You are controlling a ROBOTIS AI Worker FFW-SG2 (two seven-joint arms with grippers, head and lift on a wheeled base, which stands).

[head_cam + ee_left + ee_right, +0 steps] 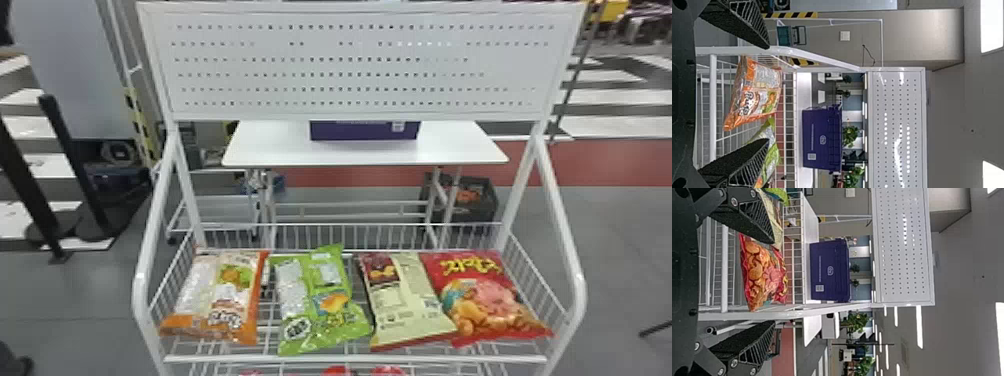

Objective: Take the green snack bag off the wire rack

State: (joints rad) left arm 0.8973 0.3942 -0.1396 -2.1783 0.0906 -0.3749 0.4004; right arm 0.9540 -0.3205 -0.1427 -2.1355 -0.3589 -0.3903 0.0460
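Flat black fingers spread wide with nothing between them on the left gripper (768, 94), and the same on the right gripper (774, 282)! Out beyond, the shiny green snack bag (325, 312) lies on the white wire rack (355, 358), between an orange-and-white bag (225, 295) and a cream-and-maroon bag (412, 300).

1. A purple box (364, 131) is being held up by a white table (280, 150).
2. The grey floor (620, 240) is being crossed by a red band (610, 162).
3. The ceiling (961, 340) is being lit by lamps (919, 327).
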